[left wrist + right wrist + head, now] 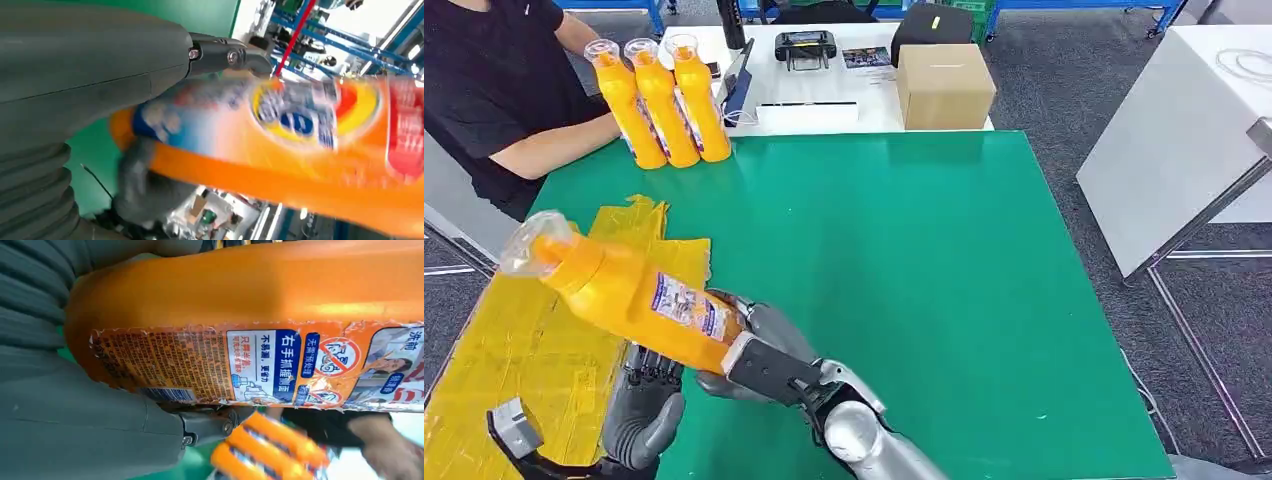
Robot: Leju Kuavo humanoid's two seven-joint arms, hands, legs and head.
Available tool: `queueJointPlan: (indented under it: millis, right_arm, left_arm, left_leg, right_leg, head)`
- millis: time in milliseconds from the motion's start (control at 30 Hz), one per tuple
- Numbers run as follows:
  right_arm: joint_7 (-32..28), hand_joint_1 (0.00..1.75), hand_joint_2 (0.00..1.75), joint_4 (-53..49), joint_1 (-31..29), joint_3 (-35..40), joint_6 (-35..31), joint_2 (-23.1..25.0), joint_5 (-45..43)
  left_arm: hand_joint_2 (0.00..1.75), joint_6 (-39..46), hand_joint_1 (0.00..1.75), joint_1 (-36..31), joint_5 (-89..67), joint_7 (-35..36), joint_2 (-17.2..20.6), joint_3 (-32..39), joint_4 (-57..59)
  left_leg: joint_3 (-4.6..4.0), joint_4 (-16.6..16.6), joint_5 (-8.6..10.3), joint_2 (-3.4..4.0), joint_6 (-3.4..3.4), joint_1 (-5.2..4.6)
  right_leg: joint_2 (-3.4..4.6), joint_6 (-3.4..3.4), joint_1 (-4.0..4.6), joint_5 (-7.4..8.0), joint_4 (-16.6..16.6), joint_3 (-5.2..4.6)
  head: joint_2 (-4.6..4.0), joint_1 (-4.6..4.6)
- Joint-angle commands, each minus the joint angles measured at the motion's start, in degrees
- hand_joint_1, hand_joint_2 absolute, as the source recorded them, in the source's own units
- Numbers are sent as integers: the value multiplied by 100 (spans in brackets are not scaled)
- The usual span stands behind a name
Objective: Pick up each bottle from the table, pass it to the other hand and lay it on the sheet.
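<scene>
Right hand (759, 345) grips bottle (624, 290); right wrist: label text.

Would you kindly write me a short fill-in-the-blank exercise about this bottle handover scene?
1. The right hand grips the tilted orange bottle near its ____.
2. Beside the person's arm, ____ more orange bottles stand upright.
3. The tabletop is ____ in colour.
4. The left hand is beneath the held bottle, beside the ____ sheet.

Missing words: base; three; green; yellow
</scene>
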Motion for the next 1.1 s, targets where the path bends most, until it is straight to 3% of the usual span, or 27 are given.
queueJointPlan:
  millis: [33,300,1100]
  right_arm:
    - [28,175,175,1380,-582,513,21,160,-28]
    - [-52,175,175,2581,-842,901,29,434,25]
    - [-249,175,175,2910,-727,1521,147,442,330]
  left_arm:
    - [175,63,0,-173,90,46,283,-341,197]
    - [175,254,0,-356,188,20,427,-523,228]
    - [175,288,0,-429,334,-5,277,-96,295]
  left_leg:
    - [6,-6,4,9,-6,7]
    - [13,-10,5,7,-9,16]
    - [5,-6,8,-10,-7,17]
  right_leg:
    - [11,-9,7,8,-8,3]
    - [8,-15,16,10,-19,12]
    - [-14,-12,17,6,-21,5]
  head:
    - [0,-2]
    - [0,0]
    - [0,2]
